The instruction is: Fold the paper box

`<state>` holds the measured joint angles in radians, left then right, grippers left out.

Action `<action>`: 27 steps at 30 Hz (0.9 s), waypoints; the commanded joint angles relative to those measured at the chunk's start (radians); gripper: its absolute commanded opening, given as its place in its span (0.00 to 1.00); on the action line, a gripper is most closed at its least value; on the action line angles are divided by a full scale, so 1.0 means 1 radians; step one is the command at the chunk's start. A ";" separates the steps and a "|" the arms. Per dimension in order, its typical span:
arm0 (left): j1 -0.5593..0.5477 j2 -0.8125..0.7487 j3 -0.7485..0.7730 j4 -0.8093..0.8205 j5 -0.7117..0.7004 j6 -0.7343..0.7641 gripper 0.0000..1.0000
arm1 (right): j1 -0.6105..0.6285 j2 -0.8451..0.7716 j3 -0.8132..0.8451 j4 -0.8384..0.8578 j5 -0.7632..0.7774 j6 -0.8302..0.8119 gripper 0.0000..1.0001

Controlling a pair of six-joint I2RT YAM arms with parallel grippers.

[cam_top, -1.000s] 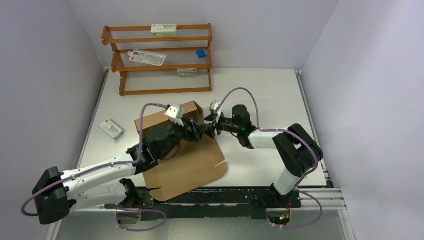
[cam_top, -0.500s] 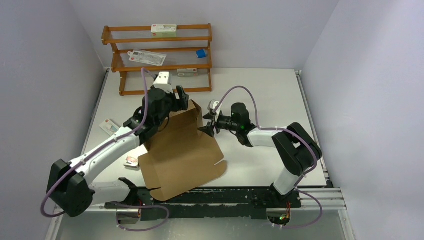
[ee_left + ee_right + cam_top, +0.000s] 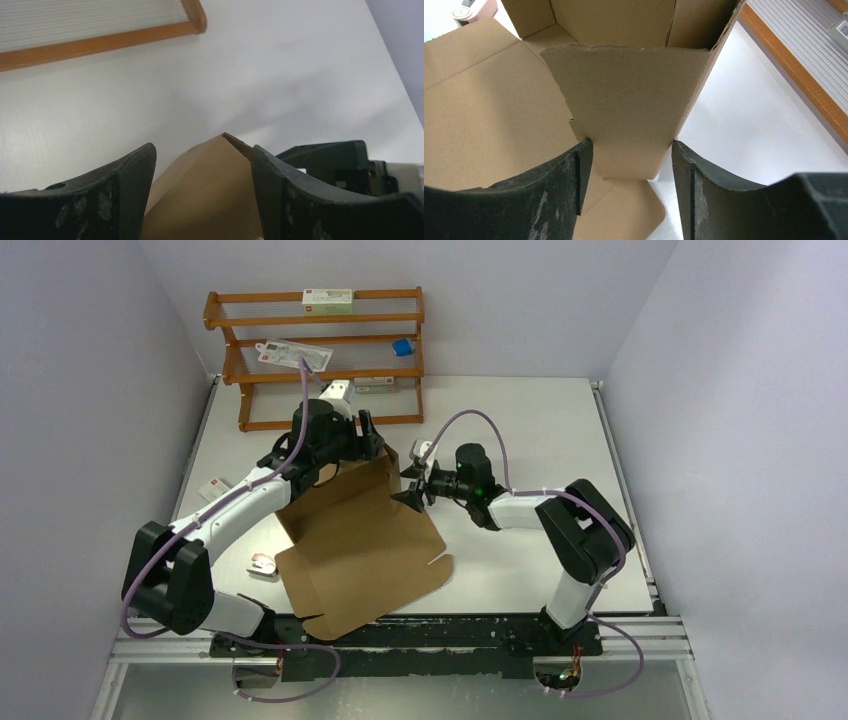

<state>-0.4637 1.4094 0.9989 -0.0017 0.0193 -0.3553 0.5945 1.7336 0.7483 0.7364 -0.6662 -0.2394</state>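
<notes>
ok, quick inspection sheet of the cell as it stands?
surface: white table, no damage seen.
job's things: paper box, part folded, far walls raised, near panel flat.
clutter: wooden rack at the back; white carton and small pinkish item left of the box.
grippers: left gripper open at the box's far corner; right gripper open, a raised flap between its jaws.
cables: purple cables loop above both arms.
surroundings: pale walls on three sides.

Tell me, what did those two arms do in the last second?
The left gripper swung from the middle of the paper box to its raised far corner, jaws open around it. The right gripper stayed at the side flap; the box barely shifted.
</notes>
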 commanded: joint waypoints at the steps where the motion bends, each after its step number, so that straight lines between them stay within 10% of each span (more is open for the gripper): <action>1: 0.000 -0.004 -0.021 0.032 0.148 -0.033 0.73 | 0.024 0.025 0.032 0.051 0.005 0.006 0.62; 27: -0.004 0.017 -0.072 0.084 0.323 -0.110 0.66 | 0.115 0.097 0.005 0.378 0.275 0.094 0.36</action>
<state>-0.4561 1.4101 0.9470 0.0925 0.2668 -0.4324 0.6701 1.8088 0.7551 0.9146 -0.4816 -0.1577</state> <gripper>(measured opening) 0.661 0.372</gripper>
